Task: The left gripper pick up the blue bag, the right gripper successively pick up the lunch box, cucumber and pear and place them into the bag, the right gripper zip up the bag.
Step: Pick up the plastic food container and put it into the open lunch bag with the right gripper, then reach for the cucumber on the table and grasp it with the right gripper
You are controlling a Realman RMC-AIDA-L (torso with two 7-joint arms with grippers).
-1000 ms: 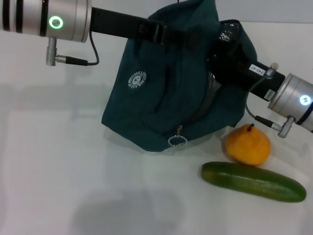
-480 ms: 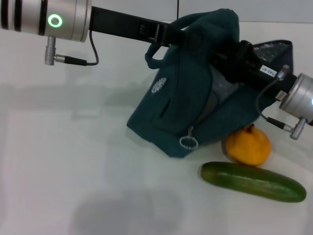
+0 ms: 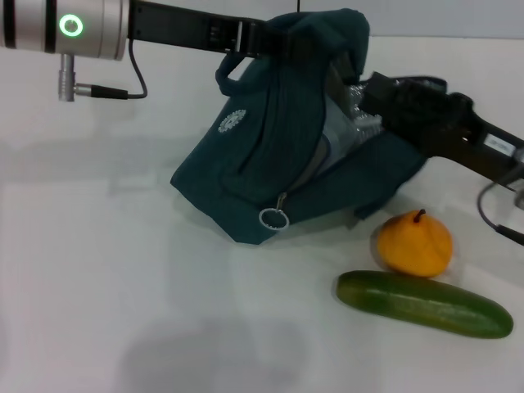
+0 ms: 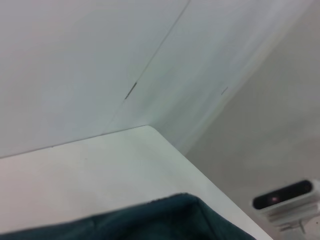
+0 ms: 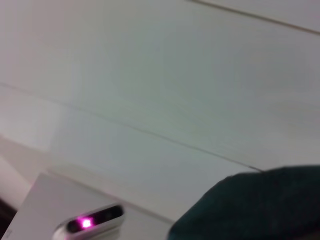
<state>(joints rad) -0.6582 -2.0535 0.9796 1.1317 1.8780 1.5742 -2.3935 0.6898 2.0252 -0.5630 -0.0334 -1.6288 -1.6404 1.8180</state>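
The blue bag (image 3: 270, 155) hangs tilted, its bottom resting on the white table, with a zip ring (image 3: 274, 219) at its front. My left gripper (image 3: 282, 42) reaches in from the upper left and is shut on the bag's top edge. My right gripper (image 3: 372, 90) comes from the right and sits at the bag's open mouth, where silver lining (image 3: 354, 110) shows. The orange-yellow pear (image 3: 414, 243) lies right of the bag, with the green cucumber (image 3: 423, 304) in front of it. The lunch box is hidden. Bag fabric shows in the left wrist view (image 4: 150, 220) and the right wrist view (image 5: 260, 205).
The white table (image 3: 98, 286) stretches to the left and front of the bag. A cable loops under my left arm (image 3: 131, 82). The wrist views show mostly wall and the table's far edge.
The bag has swung back to the left and its mouth has opened wider. My right gripper has drawn back to the right after letting go of the edge of the bag's mouth. Pear and cucumber have not moved.
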